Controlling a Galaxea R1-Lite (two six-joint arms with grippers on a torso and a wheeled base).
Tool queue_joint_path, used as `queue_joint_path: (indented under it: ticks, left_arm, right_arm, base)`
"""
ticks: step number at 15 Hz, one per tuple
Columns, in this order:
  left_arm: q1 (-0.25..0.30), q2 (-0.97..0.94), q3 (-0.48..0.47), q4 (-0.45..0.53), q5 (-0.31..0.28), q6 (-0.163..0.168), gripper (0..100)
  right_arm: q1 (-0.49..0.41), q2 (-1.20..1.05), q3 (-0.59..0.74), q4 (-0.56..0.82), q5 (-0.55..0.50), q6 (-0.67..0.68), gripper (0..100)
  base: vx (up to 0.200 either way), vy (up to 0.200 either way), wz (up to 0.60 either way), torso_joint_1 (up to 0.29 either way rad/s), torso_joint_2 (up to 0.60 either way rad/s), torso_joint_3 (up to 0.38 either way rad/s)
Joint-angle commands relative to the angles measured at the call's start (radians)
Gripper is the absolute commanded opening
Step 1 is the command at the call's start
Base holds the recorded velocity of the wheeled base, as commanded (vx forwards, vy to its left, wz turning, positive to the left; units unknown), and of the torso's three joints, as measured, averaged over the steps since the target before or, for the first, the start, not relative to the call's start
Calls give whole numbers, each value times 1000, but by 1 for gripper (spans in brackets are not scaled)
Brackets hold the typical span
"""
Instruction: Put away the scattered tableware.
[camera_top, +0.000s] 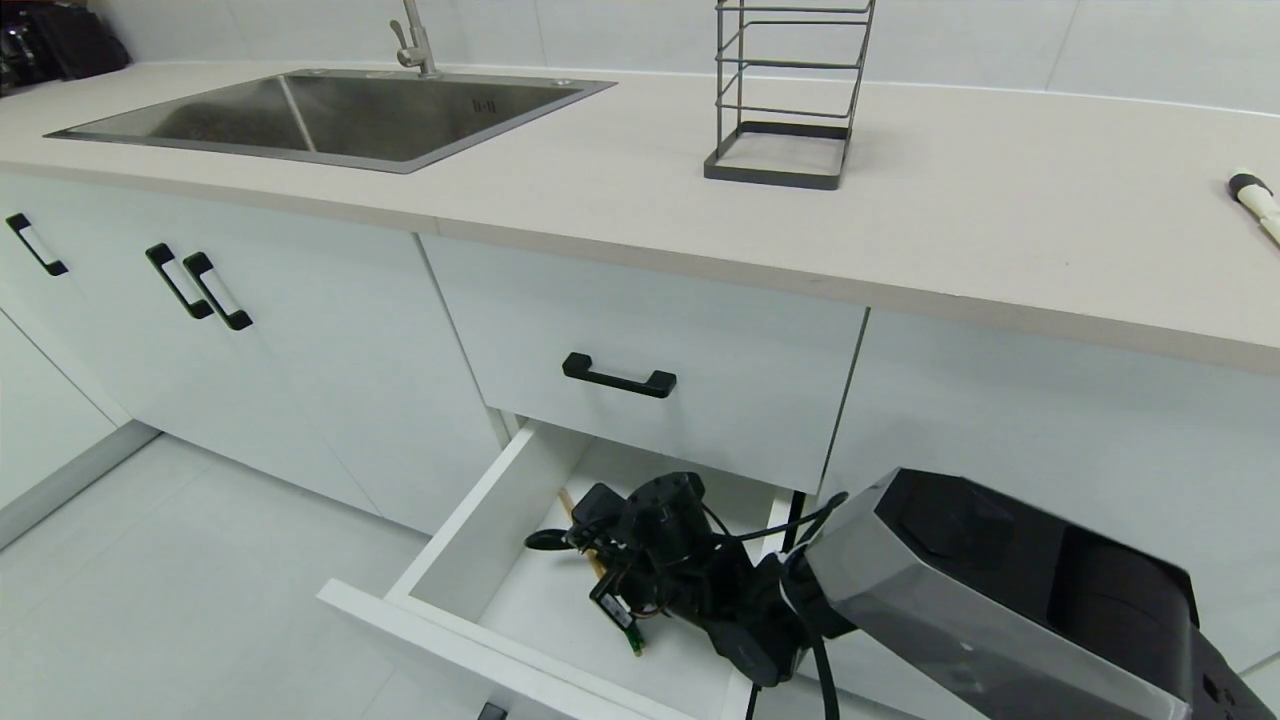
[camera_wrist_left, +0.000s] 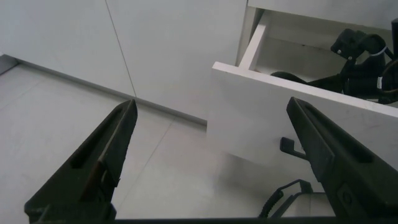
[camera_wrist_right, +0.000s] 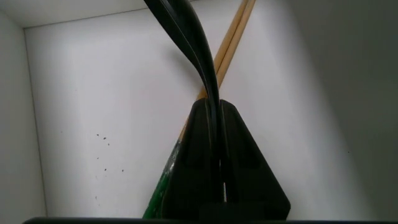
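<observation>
The right claw (camera_wrist_right: 215, 107) is pressed together on the handle of a black spoon (camera_wrist_right: 186, 31), low inside the open drawer (camera_top: 470, 530). Wooden chopsticks (camera_wrist_right: 234, 31) lie just beneath the claw. The left claw (camera_wrist_left: 211, 107) hangs spread outside the drawer front, over the floor (camera_wrist_left: 56, 93).

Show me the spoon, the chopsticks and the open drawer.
Spoon (camera_wrist_right: 189, 34), right wrist view, on its black handle.
Chopsticks (camera_wrist_right: 235, 28), right wrist view, on the wooden shafts.
Drawer (camera_top: 478, 520), head view, on its left side wall.
</observation>
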Motion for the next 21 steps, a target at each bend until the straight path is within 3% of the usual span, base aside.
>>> queue_joint_path:
  ticks: [1, 2, 3, 8, 14, 21]
  left_arm:
    - [0, 0, 0, -1, 0, 0, 100]
    - [0, 0, 0, -1, 0, 0, 100]
    - [0, 0, 0, -1, 0, 0, 100]
    - [0, 0, 0, -1, 0, 0, 100]
    - [0, 0, 0, -1, 0, 0, 100]
    - [0, 0, 0, -1, 0, 0, 100]
  right_arm:
    - [1, 0, 0, 0, 2, -1, 0]
    - [1, 0, 3, 0, 3, -3, 0]
    - [2, 2, 1, 0, 3, -10, 100]
    - [21, -93, 17, -2, 2, -16, 100]
    - [102, -337, 141, -5, 6, -13, 100]
    - [131, -607, 553, -148, 19, -9, 100]
  base:
    - [0, 0, 0, 0, 0, 0]
    - [0, 0, 0, 0, 0, 0]
    - [0, 0, 0, 0, 0, 0]
    - [0, 0, 0, 0, 0, 0]
    - [0, 0, 0, 0, 0, 0]
    - [0, 0, 0, 0, 0, 0]
